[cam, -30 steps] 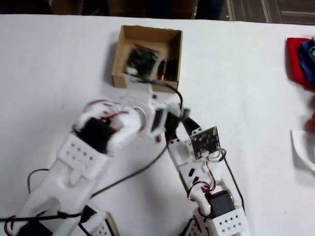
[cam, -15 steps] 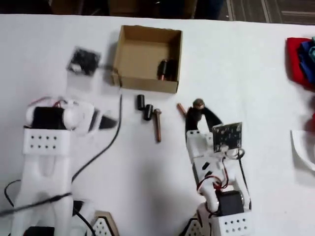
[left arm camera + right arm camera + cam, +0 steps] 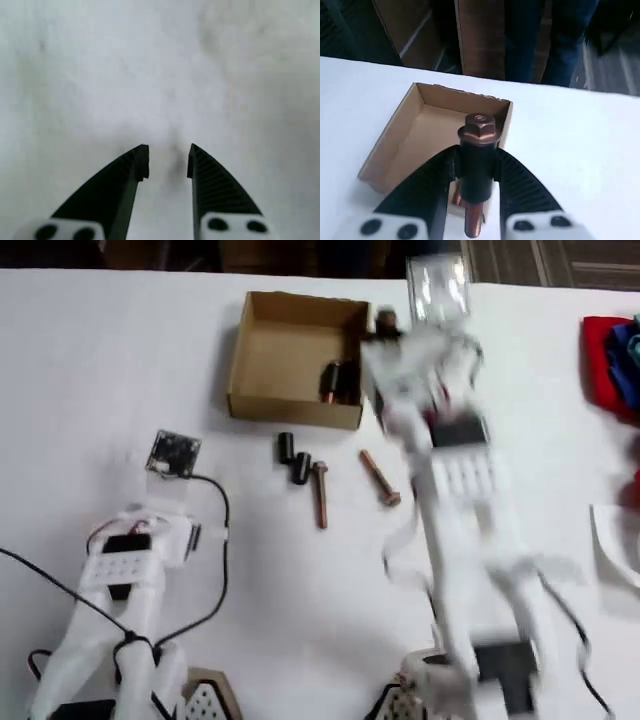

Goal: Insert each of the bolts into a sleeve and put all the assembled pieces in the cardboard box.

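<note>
The box [image 3: 290, 350] sits near the table's [image 3: 120, 360] far edge. Two assembled pieces lie inside, by its right wall. The right gripper [image 3: 476, 152] is clamped on a black sleeve [image 3: 477, 170] with a copper bolt [image 3: 480, 131] through it, beside the box's right wall. Two loose sleeves [image 3: 286, 447] and two bolts [image 3: 320, 498] lie just before the box's near wall. The left gripper [image 3: 167, 162], narrowly parted and holding nothing, hangs over bare table.
</note>
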